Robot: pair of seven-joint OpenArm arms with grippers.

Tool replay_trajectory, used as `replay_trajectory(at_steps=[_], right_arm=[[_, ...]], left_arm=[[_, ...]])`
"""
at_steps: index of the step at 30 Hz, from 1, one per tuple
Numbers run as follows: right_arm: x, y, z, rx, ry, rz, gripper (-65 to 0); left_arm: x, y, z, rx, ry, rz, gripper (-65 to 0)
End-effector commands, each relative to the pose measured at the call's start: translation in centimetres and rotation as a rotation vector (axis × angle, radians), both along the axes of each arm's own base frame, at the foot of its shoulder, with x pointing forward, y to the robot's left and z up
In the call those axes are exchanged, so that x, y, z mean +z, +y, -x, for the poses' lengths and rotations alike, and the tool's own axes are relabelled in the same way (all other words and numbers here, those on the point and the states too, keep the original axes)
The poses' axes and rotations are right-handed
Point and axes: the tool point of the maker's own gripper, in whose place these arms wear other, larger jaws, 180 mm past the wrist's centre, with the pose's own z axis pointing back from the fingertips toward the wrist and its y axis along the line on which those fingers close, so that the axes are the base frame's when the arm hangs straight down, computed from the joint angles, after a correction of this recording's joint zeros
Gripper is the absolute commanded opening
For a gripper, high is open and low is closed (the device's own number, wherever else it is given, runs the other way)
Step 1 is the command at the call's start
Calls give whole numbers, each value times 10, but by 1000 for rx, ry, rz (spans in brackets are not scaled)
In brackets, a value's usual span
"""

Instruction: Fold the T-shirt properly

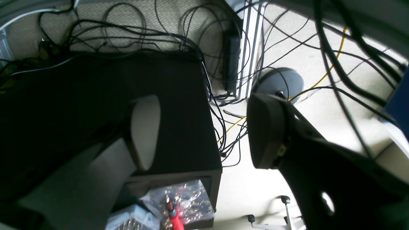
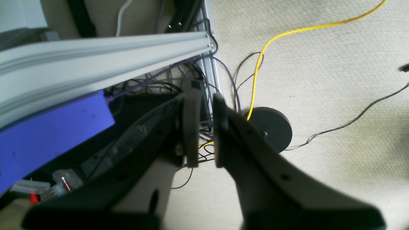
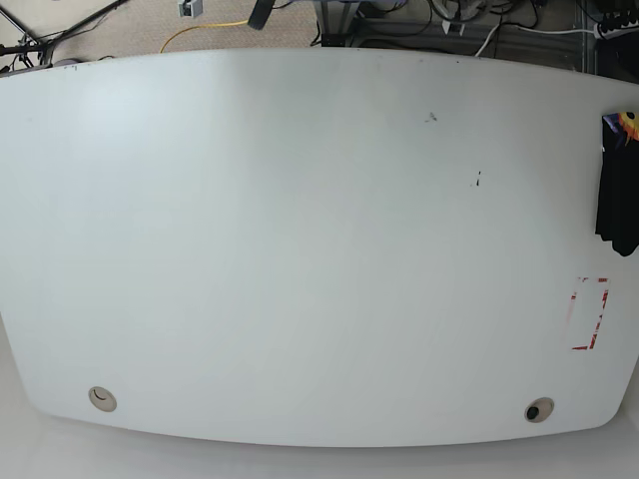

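Both arms hang off the white desk (image 3: 300, 249), the right pincer (image 2: 201, 127) nearly together and empty, the left pincer (image 1: 204, 131) apart over floor cables. The T-shirt (image 3: 619, 185) sits folded at right edge; it arguably needs only squaring.

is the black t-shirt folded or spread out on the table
Cannot tell. Only a narrow black strip of the T-shirt with its coloured print shows at the table edge in the base view; the rest is cut off.
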Motion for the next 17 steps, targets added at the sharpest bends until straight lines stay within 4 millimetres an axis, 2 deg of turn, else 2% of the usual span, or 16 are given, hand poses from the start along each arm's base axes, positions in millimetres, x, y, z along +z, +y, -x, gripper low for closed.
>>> replay_trajectory(at_steps=[1, 5, 9, 11, 13, 17], right_arm=[[-4, -7, 5, -5, 21, 40, -582], [-9, -9, 12, 85, 51, 95, -582], [-13, 12, 12, 127, 54, 86, -582], [-13, 18, 12, 138, 54, 78, -582], [-13, 20, 12, 138, 54, 75, -580], [-14, 37, 9, 128, 47, 50, -580]], left_arm=[[0, 4, 5, -7, 18, -5, -256], [-1, -3, 4, -63, 22, 8, -256], [-1, -8, 5, -93, 26, 18, -256], [-1, -18, 5, -89, 25, 33, -256], [-1, -19, 5, -88, 25, 34, -256], [-1, -19, 5, -88, 23, 34, -256]])
